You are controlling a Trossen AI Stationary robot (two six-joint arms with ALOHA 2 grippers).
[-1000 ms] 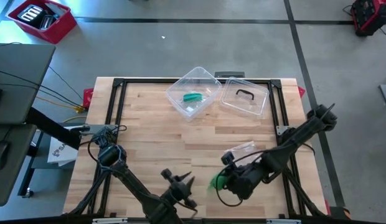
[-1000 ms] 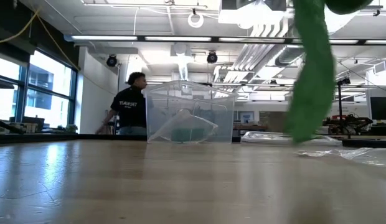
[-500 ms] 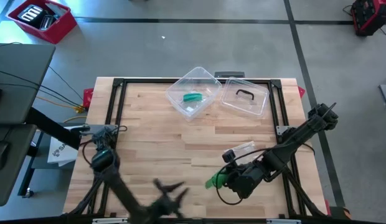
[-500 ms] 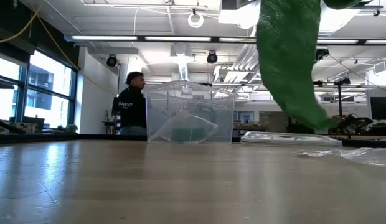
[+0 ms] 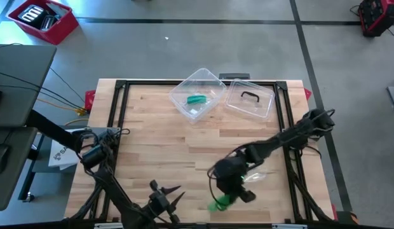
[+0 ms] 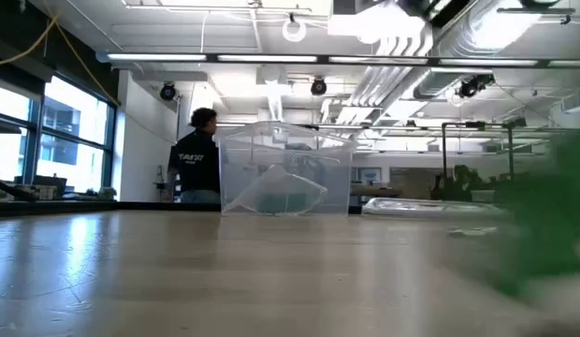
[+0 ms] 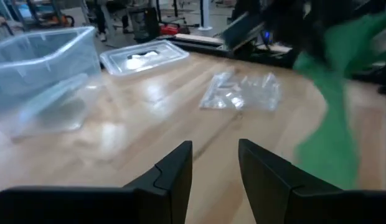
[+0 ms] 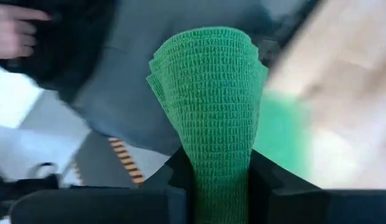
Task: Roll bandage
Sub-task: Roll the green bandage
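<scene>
Right gripper (image 5: 230, 196) swung toward near edge, pinching green bandage (image 8: 208, 93) (tail blurred), left gripper (image 7: 215, 163) spread.

The bandage (image 8: 208, 93) is bright green with a knitted weave; the table (image 5: 152, 137) is pale striped wood.

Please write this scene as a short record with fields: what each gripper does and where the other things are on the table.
right gripper: shut on green bandage, near the table's front edge
left gripper: open, empty, at the front edge
clear box: at the back, green item inside
lid: flat, beside the box
plastic wrapper: on the table
</scene>
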